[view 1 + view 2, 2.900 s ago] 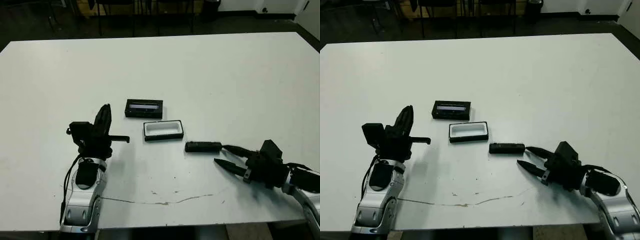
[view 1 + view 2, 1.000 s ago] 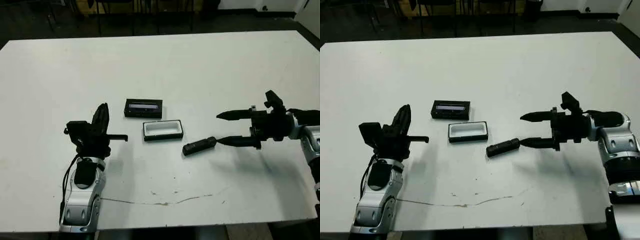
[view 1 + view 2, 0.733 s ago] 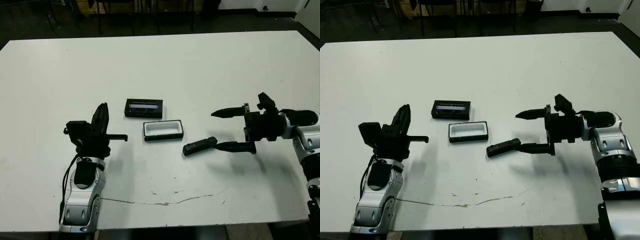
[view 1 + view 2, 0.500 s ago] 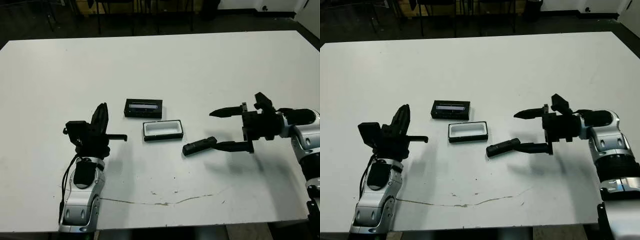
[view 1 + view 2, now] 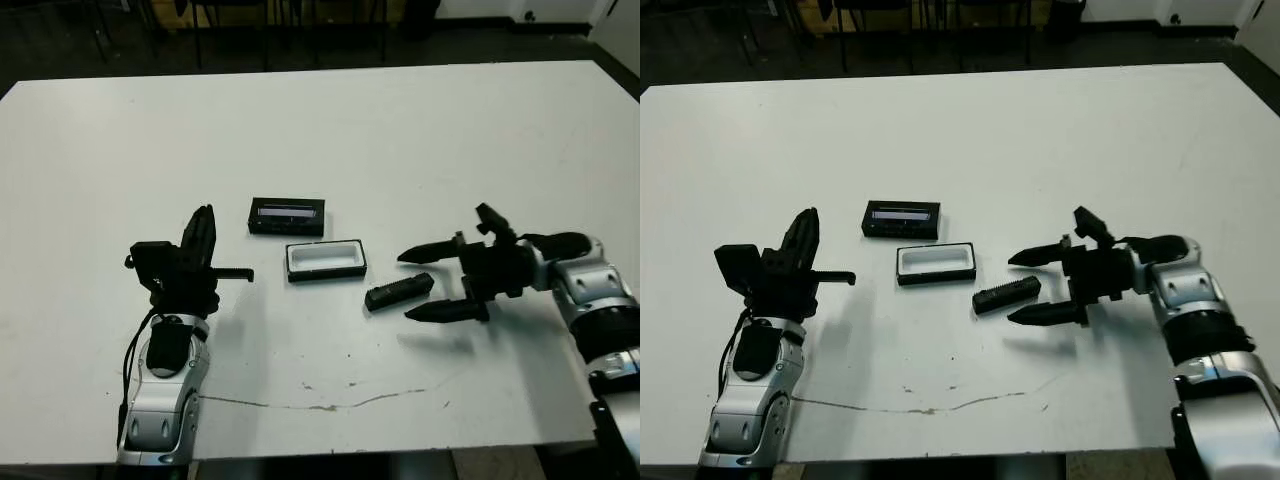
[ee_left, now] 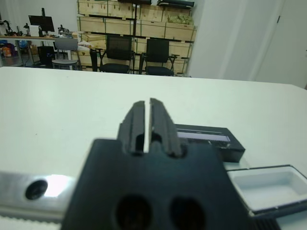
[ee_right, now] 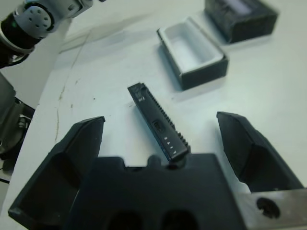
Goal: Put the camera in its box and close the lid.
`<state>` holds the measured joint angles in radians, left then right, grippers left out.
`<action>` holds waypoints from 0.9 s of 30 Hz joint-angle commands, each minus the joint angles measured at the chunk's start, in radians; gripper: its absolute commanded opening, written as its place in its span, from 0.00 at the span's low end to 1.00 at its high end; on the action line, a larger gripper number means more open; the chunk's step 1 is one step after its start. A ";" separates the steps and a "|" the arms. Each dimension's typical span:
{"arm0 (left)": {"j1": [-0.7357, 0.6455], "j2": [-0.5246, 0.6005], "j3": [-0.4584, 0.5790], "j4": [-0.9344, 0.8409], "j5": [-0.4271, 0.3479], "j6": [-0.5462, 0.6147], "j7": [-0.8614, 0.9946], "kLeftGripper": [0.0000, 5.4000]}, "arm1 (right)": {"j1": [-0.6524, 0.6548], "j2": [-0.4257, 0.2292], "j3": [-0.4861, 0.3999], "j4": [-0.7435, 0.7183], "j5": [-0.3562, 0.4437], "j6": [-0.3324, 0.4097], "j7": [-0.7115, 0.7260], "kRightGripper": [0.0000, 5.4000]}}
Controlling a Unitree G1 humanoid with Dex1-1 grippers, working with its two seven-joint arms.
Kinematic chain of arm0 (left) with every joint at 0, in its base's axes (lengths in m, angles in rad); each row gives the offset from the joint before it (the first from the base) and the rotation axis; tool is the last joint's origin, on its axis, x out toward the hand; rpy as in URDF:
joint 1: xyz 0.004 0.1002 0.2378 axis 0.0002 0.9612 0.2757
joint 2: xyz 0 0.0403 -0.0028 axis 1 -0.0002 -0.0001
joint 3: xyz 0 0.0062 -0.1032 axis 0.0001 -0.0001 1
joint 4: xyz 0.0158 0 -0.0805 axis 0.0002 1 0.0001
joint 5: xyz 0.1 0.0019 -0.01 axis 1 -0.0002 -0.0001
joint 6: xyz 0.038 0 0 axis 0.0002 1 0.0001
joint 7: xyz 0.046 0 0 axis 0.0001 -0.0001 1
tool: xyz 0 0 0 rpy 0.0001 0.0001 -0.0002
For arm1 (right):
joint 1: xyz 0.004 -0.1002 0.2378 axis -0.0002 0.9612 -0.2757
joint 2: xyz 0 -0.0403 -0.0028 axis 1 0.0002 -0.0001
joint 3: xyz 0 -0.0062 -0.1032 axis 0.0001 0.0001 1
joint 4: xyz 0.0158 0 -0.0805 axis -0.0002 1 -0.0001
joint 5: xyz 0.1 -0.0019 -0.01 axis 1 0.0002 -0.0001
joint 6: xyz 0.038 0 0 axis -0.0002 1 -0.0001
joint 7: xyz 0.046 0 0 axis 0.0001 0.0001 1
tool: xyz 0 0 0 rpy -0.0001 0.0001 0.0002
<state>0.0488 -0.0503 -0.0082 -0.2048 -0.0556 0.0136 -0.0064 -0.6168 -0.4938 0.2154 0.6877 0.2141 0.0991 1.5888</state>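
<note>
The camera [image 5: 399, 291], a slim black bar, lies slightly tilted on the white table, just right of the box [image 5: 326, 260]. The box is a white-lined tray with its open side up. Behind the box rests the black lid [image 5: 288, 216] with its pale strip facing up. My right gripper [image 5: 404, 287] is open, and the camera's right end sits between its two fingers without touching them. The right wrist view shows the camera [image 7: 156, 122] centred between the spread fingers [image 7: 79, 153], with the box [image 7: 192, 52] beyond it. My left gripper [image 5: 203, 235] is shut and holds nothing, left of the box.
A thin dark crack line [image 5: 330, 404] runs across the table near the front edge. Chairs and shelves stand beyond the far edge [image 6: 115, 52]. In the right wrist view my left arm [image 7: 38, 19] shows past the box.
My right arm has swung in to the left, so its open fingers now straddle the camera. The camera has turned slightly since the earliest frames. My left arm has not moved.
</note>
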 commanded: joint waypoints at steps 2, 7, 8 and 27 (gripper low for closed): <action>0.016 0.006 0.006 0.005 0.000 0.016 0.003 0.00 | 0.002 -0.002 0.008 -0.033 -0.025 0.006 -0.016 1.00; 0.018 0.007 0.008 0.007 0.004 0.009 0.004 0.00 | 0.005 0.012 0.008 -0.015 -0.029 -0.014 -0.011 1.00; 0.019 0.007 0.008 0.007 0.006 0.008 0.004 0.00 | 0.009 0.016 0.006 -0.007 -0.034 -0.043 -0.018 1.00; 0.030 0.006 0.007 -0.013 0.011 0.019 0.006 0.00 | 0.072 -0.025 0.026 -0.199 -0.058 0.207 -0.121 0.51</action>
<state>0.0599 -0.0502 -0.0022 -0.2195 -0.0513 0.0149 -0.0061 -0.5667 -0.4906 0.2265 0.5148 0.1755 0.2780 1.4837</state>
